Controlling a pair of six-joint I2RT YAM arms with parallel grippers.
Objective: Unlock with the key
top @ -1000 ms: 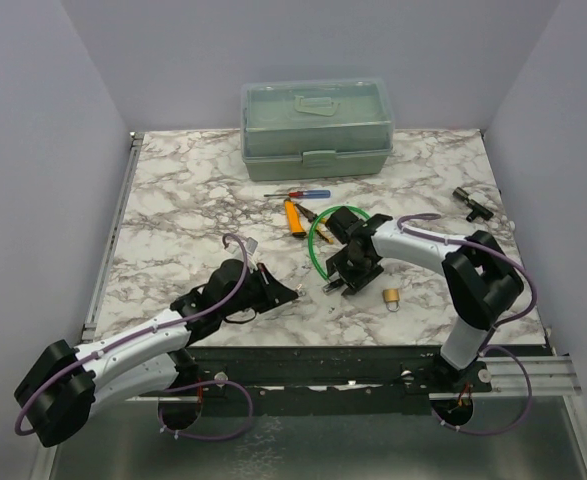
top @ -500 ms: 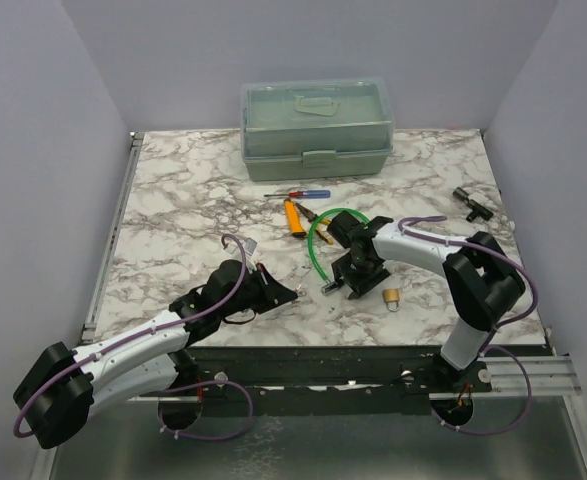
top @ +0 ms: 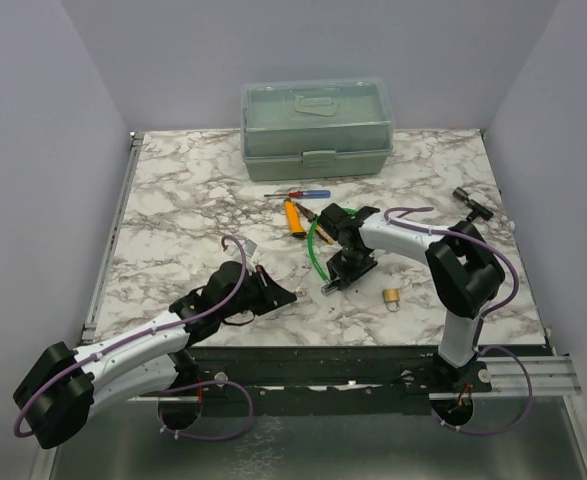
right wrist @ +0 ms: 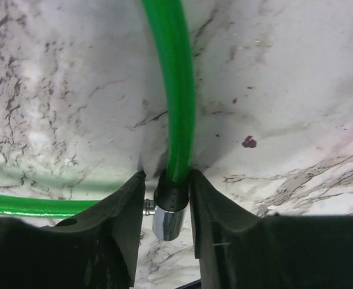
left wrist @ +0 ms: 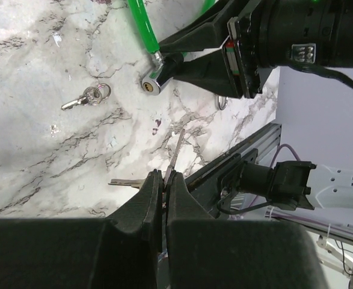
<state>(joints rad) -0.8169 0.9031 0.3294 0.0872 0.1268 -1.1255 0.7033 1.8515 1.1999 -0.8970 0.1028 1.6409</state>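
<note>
My left gripper (left wrist: 164,174) is shut on the key (left wrist: 176,147), a thin silver blade that sticks out of the jaws toward the lock. In the top view the left gripper (top: 288,296) rests low over the table's near edge. My right gripper (right wrist: 167,176) is closing on the black collar of the silver lock head (right wrist: 170,220) at the end of a green cable (right wrist: 176,90). In the left wrist view the lock head (left wrist: 154,81) shows its keyhole, a short way beyond the key tip. The right gripper (top: 337,278) stands right of the left one.
A brass padlock (top: 391,297) lies right of the right gripper. A spare key on a ring (left wrist: 86,98) lies on the marble. Behind the green cable loop (top: 318,250) are a red-and-blue screwdriver (top: 298,194), an orange tool (top: 291,217), a green toolbox (top: 316,125) and a black part (top: 470,202).
My right wrist shifted a little, its jaws closing on the lock head. The left arm and its key have barely moved.
</note>
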